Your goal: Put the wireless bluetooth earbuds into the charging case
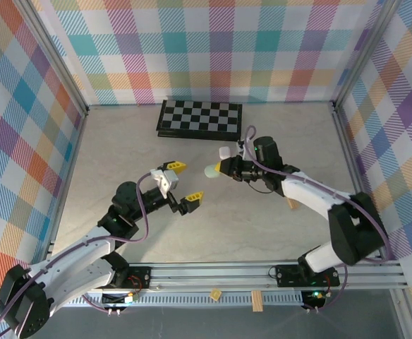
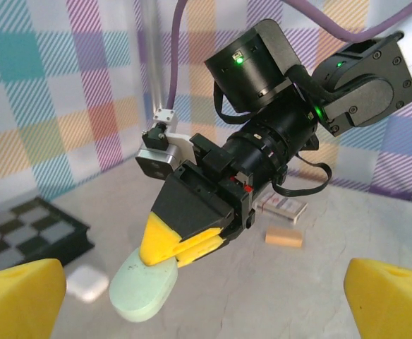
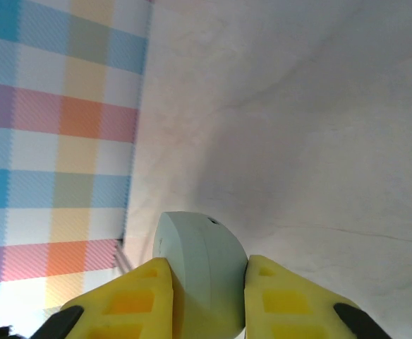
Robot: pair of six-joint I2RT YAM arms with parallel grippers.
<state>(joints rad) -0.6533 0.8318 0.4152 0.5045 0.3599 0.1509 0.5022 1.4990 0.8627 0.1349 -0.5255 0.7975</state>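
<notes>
Your right gripper (image 1: 223,168) pinches the pale green case (image 1: 211,171), which juts toward your spread-open left gripper (image 1: 187,181) from its two o'clock.

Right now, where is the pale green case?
The pale green case is clamped in the right gripper, near the middle of the top view, just on the near side of the checkerboard, with a white case beside it.

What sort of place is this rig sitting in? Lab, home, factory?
Looks like a purpose-built robot test cell: plaid-printed walls on an aluminium frame, left arm and right arm bolted to a rail, the right gripper shut on a pale green case.
</notes>
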